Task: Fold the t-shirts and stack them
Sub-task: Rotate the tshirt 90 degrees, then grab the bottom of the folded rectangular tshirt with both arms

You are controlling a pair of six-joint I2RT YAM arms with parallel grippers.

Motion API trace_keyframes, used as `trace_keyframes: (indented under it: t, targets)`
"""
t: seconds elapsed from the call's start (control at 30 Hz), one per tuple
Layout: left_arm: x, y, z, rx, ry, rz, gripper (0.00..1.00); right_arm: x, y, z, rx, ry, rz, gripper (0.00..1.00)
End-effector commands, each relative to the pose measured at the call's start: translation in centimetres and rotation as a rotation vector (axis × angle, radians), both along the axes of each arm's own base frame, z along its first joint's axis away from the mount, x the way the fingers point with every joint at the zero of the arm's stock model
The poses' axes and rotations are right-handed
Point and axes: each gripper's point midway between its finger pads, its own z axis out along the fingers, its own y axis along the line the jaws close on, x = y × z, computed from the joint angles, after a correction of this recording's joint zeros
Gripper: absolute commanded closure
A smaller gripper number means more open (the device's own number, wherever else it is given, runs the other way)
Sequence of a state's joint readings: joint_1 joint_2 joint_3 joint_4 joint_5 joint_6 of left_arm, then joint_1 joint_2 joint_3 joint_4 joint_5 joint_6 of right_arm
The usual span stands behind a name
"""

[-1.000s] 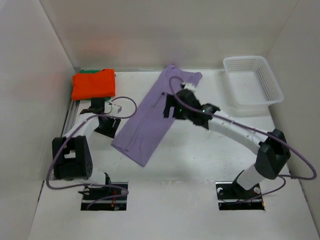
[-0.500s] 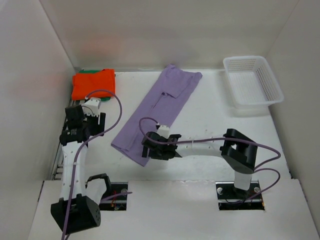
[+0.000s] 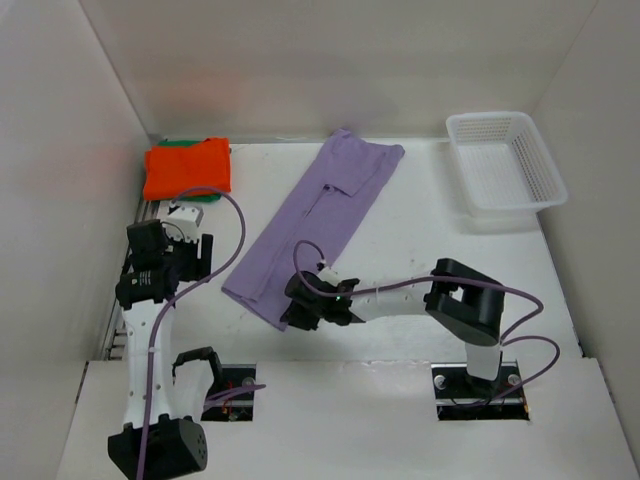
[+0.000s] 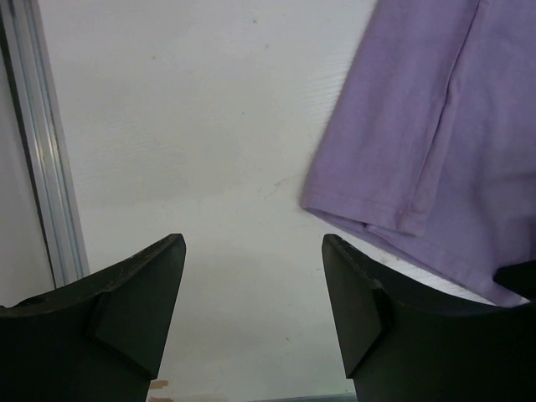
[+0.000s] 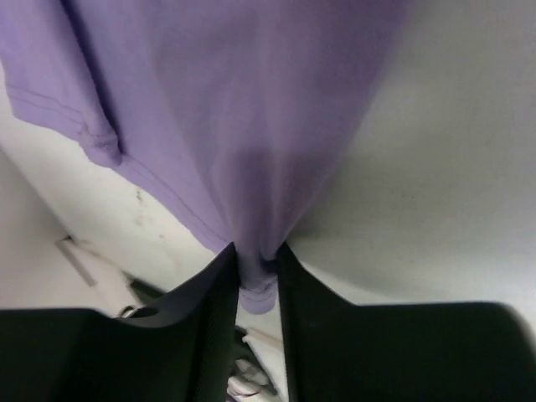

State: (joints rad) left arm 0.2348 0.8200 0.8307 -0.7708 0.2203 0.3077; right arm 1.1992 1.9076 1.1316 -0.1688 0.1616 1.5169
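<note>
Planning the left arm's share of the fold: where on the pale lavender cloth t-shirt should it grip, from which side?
Probably the hem corner of the pale lavender cloth t-shirt nearest the left arm, approached from that arm's side. It lies flat, ahead of the left gripper, whose jaws stand open, while the right gripper pinches the other hem corner.

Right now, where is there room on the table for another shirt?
The biggest bare patch of table lies between the purple shirt and the white basket. A smaller one sits between the orange shirt and the purple one. The near left is crowded: the right hand pinches the purple hem, with the open left hand beside it.
</note>
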Motion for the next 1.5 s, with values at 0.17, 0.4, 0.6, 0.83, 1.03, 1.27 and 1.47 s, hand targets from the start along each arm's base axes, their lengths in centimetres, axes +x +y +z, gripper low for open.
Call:
trace_keyframes:
  t: [0.17,0.4,0.6,0.83,1.03,1.27,1.47]
  targets:
    - [0.0,-2.4,0.9,-0.05,-0.031,-0.115,0.34,-2.3,-2.0,-4.2,0.049,0.151,-0.105,1.0]
    - [-1.1,-6.5,1.4,0.187,-0.087,-0.518,0.35,-3.1,-7.9,-2.4,0.031,0.085,-0.116,1.0]
    - [-4.5,-10.0,-2.6,0.583,-0.11,-1.067,0.33,-5.1,-14.6,-1.9,-0.004,0.072,-0.155,1.0]
    - [-8.6,-15.9,-8.2,0.817,-0.201,-1.605,0.34,-6.1,-19.1,-1.2,-0.023,0.04,-0.153,0.99]
    - [-11.0,-19.8,-11.5,0.838,-0.262,-1.829,0.34,-6.1,-19.5,-0.6,-0.021,0.015,-0.077,0.82]
    - [-10.7,-20.9,-14.4,0.832,-0.237,-1.875,0.35,-6.5,-20.2,-0.2,-0.007,0.006,-0.064,0.61]
    - [-10.0,-21.0,-15.6,0.798,-0.12,-1.876,0.45,-7.0,-20.5,-0.4,-0.013,0.018,-0.042,0.59]
